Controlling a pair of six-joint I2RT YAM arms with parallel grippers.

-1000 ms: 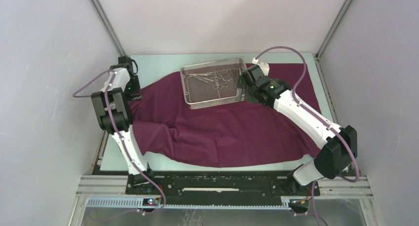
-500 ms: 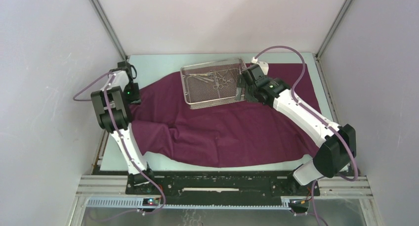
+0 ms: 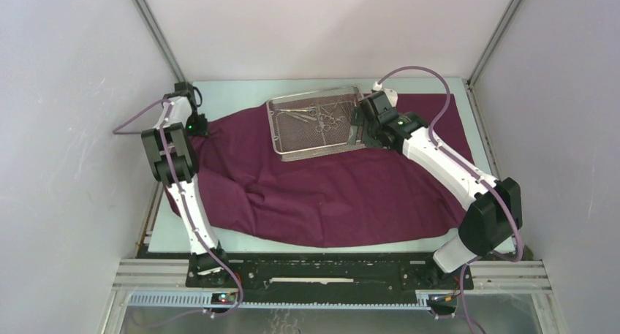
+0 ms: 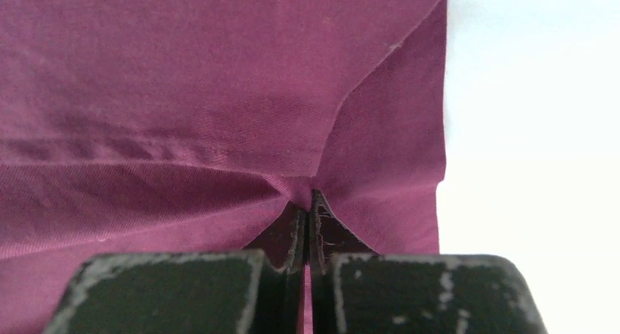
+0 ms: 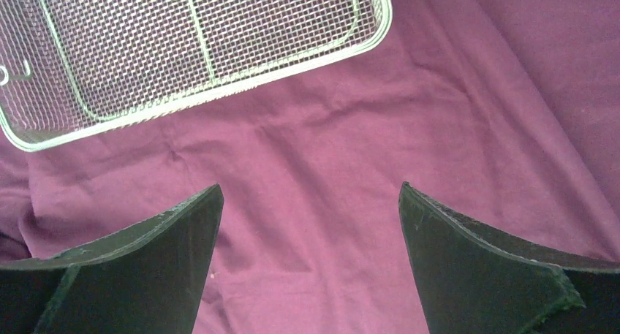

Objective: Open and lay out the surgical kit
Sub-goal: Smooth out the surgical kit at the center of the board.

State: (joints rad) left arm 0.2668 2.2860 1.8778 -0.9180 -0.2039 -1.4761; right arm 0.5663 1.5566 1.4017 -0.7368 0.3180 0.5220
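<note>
Only the left wrist view shows the left gripper (image 4: 307, 202) pinching a fold of the cloth wrap (image 4: 183, 93) in its jaws. The right gripper (image 5: 311, 191), jaws spread, hangs over the wrap beside the wire-mesh tray (image 5: 183, 49).

Top view high, looking down from the near side, wrist views close over shared cloth (image 3: 329, 195)

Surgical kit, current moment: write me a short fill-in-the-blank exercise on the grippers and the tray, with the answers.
1. The left gripper is ____ on a fold of the cloth wrap.
2. The right gripper holds its jaws ____ above the cloth wrap.
3. The wire-mesh tray rests ____ the cloth wrap.
4. The steel instruments lie ____ the wire-mesh tray.
Answers: shut; open; on; in.
</note>
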